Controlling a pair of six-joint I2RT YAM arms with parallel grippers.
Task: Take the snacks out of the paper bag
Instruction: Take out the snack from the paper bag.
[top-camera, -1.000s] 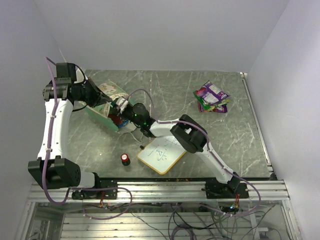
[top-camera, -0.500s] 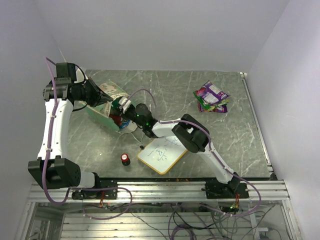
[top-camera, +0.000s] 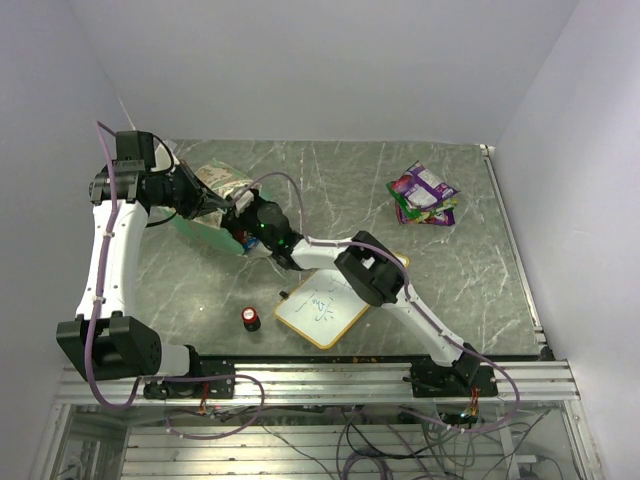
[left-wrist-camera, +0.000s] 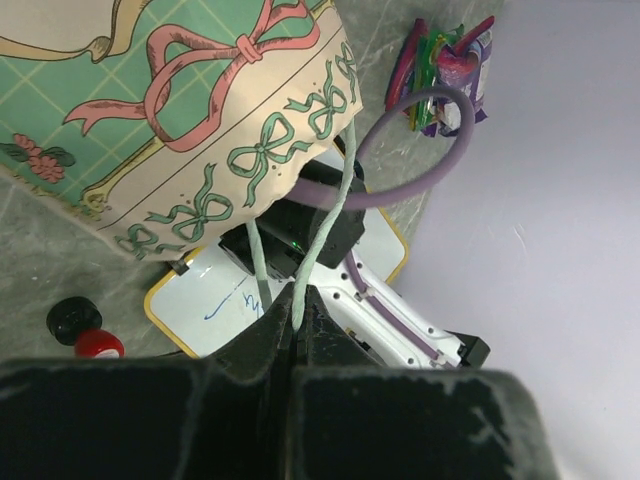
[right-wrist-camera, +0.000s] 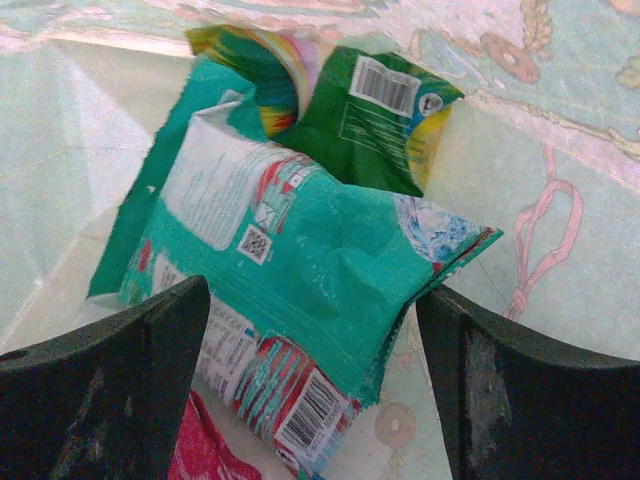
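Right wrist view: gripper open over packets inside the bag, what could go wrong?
The open right gripper straddles overlapping teal packets, so it may pinch two or slip off the shiny film. The paper bag is held by a thin string handle in the shut left gripper; pushing deeper could tear it.

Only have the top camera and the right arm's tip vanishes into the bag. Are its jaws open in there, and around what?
Observer: The right gripper is open, with one finger on either side of a teal packet. It has not closed on it.
Operator: Anything else left inside?
Observer: Yes. A green packet lies behind the teal one, and a pink-red packet shows at the lower left.
Operator: How is the left arm holding the bag?
Observer: The left gripper is shut on the string handle, which runs up to the rim of the bag.
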